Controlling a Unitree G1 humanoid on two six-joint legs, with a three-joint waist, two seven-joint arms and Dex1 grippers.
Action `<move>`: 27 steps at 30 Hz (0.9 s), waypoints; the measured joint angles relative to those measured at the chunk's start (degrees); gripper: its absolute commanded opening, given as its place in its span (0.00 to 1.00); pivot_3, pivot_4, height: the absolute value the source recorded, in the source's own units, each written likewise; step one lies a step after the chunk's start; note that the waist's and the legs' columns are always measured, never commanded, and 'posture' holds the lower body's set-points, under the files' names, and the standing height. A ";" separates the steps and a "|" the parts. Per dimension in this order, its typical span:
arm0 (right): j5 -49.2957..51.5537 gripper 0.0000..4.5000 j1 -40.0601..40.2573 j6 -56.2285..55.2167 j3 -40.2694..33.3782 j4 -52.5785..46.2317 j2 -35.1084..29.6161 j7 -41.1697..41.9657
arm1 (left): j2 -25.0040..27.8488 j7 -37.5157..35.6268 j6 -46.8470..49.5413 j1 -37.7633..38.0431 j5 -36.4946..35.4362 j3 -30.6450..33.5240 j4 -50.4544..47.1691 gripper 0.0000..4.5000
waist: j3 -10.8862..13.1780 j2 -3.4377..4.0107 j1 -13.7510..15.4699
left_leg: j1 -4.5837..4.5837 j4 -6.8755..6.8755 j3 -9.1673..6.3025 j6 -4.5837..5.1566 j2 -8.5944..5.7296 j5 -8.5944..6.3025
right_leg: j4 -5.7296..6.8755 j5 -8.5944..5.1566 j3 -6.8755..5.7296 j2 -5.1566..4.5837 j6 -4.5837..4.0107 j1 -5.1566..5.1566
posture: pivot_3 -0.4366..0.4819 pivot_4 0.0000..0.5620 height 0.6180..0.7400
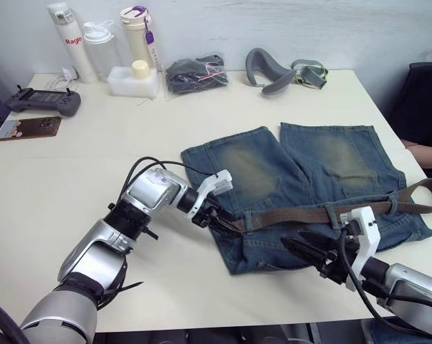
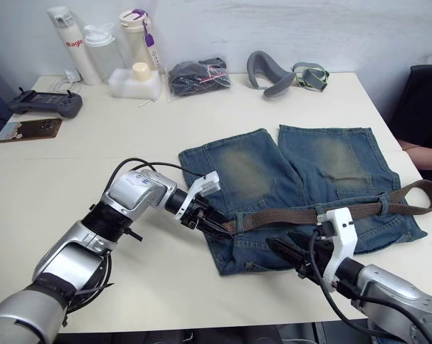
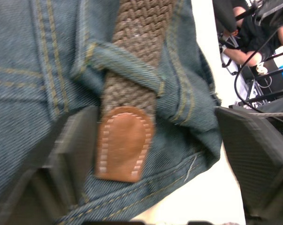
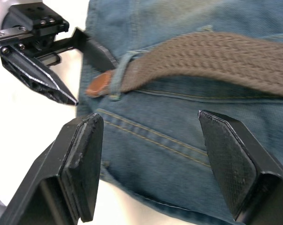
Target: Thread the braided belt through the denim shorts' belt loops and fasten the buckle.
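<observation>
Tan-tipped brown braided belt (image 3: 132,93) sits through our blue denim shorts' (image 1: 301,172) waistband loop (image 3: 125,63), both grippers, left (image 1: 226,223) and right (image 1: 301,252), spread wide.

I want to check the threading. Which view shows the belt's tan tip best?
The left wrist view: the tan tip lies just past a belt loop, between the open left gripper. The right wrist view shows it smaller; in the eye views it is hardly visible.

Bright even indoor light, soft shadows, blurred wrist close-ups
</observation>
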 measured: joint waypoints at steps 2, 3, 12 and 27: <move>-0.38 0.78 0.59 -0.02 -0.65 0.31 0.00 0.00 | 0.04 -0.57 -0.03 -0.37 0.22 0.00 1.60 0.37 | 0.00 0.00 -0.03 | 0.00 0.00 0.00 0.00 0.00 0.00 | 0.00 0.00 -0.01 0.02 0.00 -0.01 | 0.48 0.27 1.00; -0.66 0.78 0.68 -0.02 -0.99 0.46 0.00 0.01 | 0.21 -0.91 -0.18 -0.61 0.33 -0.01 2.21 0.27 | 0.00 0.00 -0.08 | -0.01 0.00 0.00 0.00 0.00 0.00 | 0.00 0.00 -0.01 0.03 0.00 -0.02 | 0.48 0.27 1.00; -8.73 0.48 1.01 -0.88 -4.10 1.20 -2.00 1.90 | 1.90 -4.10 -0.80 -1.85 0.39 0.35 3.78 0.00 | 0.00 0.00 -0.01 | -0.02 0.00 0.02 0.01 0.00 -0.01 | 0.00 -0.01 -0.01 -0.01 -0.01 -0.03 | 0.48 0.27 1.00; -37.36 0.01 4.02 -6.00 2.20 6.84 -4.50 12.28 | 16.81 -13.06 -4.69 -3.61 2.47 1.76 6.21 0.00 | 0.02 -0.09 -1.35 | 0.10 -0.04 0.04 -0.03 0.06 0.02 | 0.13 -0.03 -0.04 0.13 -0.08 -0.04 | 0.48 0.27 1.00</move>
